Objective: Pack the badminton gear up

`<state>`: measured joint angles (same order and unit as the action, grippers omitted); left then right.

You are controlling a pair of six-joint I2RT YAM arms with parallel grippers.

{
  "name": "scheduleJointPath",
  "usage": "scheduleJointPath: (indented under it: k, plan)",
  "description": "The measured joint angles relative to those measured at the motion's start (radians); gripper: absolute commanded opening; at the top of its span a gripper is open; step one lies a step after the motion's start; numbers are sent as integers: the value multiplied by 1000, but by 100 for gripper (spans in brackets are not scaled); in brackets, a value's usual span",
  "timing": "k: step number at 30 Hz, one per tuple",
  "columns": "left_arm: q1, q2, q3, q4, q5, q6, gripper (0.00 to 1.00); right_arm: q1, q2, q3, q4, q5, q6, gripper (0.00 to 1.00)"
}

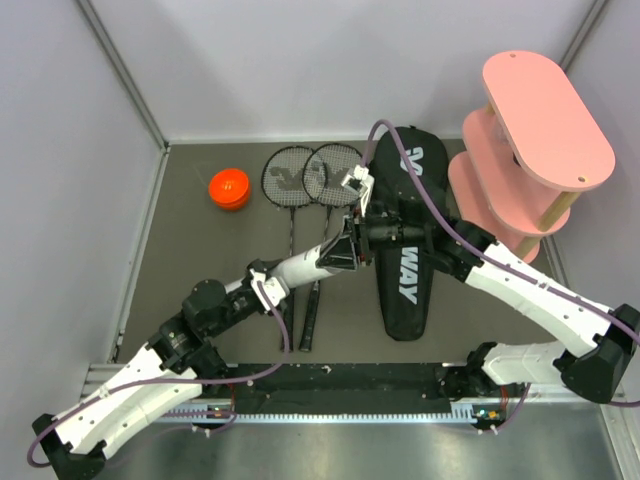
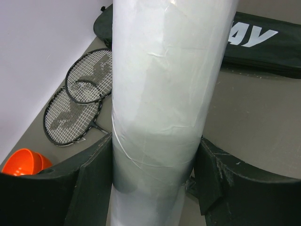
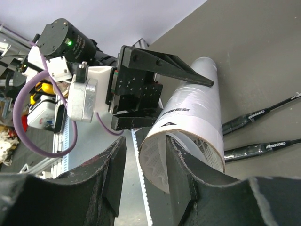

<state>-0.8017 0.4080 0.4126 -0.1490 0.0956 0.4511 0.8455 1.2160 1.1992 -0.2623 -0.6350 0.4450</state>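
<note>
My left gripper is shut on the long white tube and holds it off the table. In the right wrist view the tube's open end faces the camera, with a white shuttlecock skirt inside. My right gripper is open at that mouth: one finger reaches into the tube, the other stays outside, clear of the wall. Both grippers meet mid-table. The orange bowls lie at the back left. Two black rackets lie beside them. The black bag lies to the right.
The pink tiered shelf stands at the back right, close to the bag. Grey walls close in the left and the back. The racket handles run toward the near edge under my left arm.
</note>
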Motion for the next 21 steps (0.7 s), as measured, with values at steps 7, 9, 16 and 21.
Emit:
scheduleJointPath:
  k: [7,9,16,21]
  plan:
    - [0,0,0,0,-11,-3,0,3,-1,0,-10,41,-9,45]
    - [0,0,0,0,-27,-5,0,3,-3,0,-11,48,-11,47]
    - [0,120,41,-13,-183,-23,0,-20,-3,0,-16,137,-16,59]
    - [0,222,74,-50,-251,-33,0,-67,-20,-30,-14,240,-16,61]
